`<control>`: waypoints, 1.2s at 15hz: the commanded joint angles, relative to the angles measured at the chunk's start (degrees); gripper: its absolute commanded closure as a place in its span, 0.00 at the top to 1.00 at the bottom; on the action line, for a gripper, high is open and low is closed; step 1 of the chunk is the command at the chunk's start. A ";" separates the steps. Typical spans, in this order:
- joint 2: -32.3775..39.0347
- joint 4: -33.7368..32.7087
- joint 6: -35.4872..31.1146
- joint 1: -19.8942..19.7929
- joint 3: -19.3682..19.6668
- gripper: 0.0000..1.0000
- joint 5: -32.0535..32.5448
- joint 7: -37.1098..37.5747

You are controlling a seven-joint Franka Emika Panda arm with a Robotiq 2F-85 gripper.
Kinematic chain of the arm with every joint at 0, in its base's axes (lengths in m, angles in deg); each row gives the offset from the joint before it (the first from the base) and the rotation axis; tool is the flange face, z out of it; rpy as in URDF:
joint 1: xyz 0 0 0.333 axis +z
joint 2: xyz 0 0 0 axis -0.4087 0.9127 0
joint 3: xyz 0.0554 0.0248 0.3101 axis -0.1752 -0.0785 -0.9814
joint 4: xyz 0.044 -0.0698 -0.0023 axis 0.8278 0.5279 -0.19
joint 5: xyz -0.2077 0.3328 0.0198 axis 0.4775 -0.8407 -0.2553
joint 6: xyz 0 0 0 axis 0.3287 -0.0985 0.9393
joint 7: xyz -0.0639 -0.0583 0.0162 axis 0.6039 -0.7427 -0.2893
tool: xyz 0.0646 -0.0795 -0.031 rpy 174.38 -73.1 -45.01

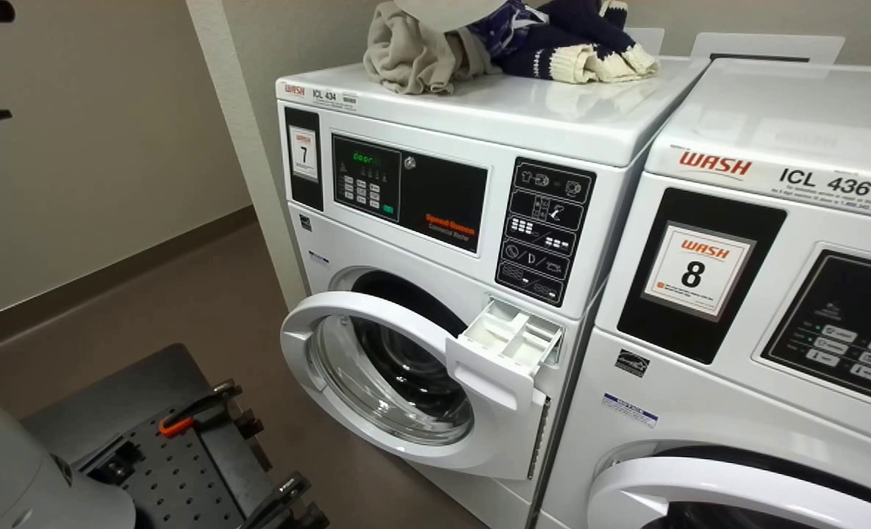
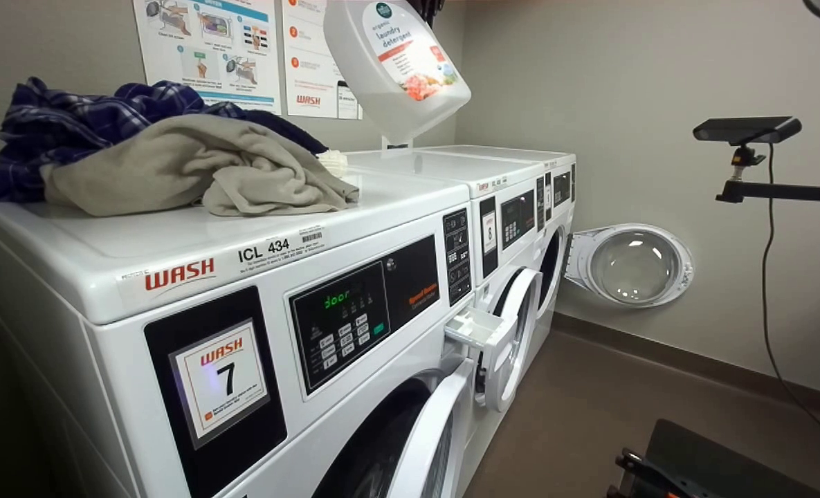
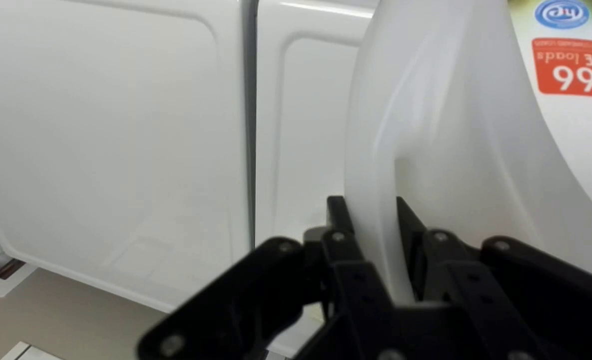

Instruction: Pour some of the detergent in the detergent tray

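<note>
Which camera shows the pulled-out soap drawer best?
An exterior view looking down into the detergent tray, so its inside shows. In an exterior view more from the side, the detergent tray looks smaller. The wrist view doesn't show it.

I see washer no. 7 (image 1: 435,268) w/ its rd. door (image 1: 395,378) open, display (image 1: 364,157) reading "door", & the detergent tray (image 1: 490,375) pulled out, compartments (image 1: 492,328) showing. Clothes (image 1: 523,53) lie on no. 7's top surface (image 1: 538,103). Washer no. 8 (image 1: 744,382) stands just beside it, partly out of frame.
</note>
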 commanded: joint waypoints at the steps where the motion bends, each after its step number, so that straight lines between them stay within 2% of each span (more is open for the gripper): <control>1: -9.01 10.36 -1.17 -0.68 0.44 0.06 0.22 2.58; 8: -20.70 24.65 -3.80 -2.72 1.19 0.06 -2.03 4.41; 13: -27.53 33.41 -3.76 -2.67 2.51 0.06 -4.15 4.41; 14: -28.58 34.62 -3.33 -0.42 4.60 0.06 -3.90 4.74; 18: -32.94 39.80 -3.35 0.65 6.03 0.06 -3.57 6.01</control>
